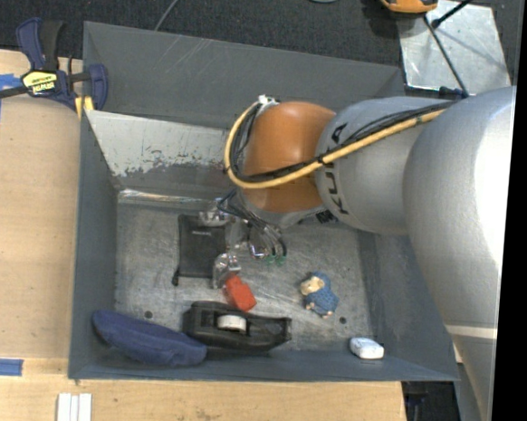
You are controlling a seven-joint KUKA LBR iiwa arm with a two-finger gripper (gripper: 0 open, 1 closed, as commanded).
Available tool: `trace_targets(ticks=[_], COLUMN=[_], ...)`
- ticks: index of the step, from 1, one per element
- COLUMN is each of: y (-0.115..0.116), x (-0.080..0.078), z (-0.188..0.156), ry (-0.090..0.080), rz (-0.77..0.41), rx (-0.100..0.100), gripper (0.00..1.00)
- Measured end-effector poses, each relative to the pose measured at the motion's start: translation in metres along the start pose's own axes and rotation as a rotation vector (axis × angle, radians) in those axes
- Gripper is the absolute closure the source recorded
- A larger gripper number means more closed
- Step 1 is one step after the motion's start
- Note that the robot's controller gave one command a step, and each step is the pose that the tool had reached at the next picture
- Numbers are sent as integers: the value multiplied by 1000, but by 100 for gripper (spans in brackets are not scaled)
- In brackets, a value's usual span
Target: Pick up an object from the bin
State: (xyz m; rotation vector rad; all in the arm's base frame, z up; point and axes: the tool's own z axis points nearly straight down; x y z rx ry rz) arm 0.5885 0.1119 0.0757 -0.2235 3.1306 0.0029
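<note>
My gripper [220,242] hangs low in the middle of the bin under the arm's orange cover. It is open, with one metal fingertip [213,217] at the top edge of a flat black rectangular piece [195,250] and the other near that piece's lower right corner. Nothing shows between the fingers except the right edge of that piece. A small red-orange lump [240,294] lies just below the lower fingertip. A black tape dispenser [236,326] with a white roll lies along the front wall below that.
A dark blue cloth bundle [147,338] fills the front left corner. A little blue and yellow toy figure [319,294] lies right of the gripper, and a small white piece [366,348] sits in the front right corner. The thick arm covers the bin's right and back.
</note>
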Motion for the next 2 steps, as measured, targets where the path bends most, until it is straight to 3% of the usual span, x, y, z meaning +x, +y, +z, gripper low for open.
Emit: trace_targets(ticks=[1, 2], y=[1, -41], x=[-5, -33], z=[-6, -171], ry=[-17, -9], rz=[0, -250], rx=[-1, 3], gripper=[100, 100])
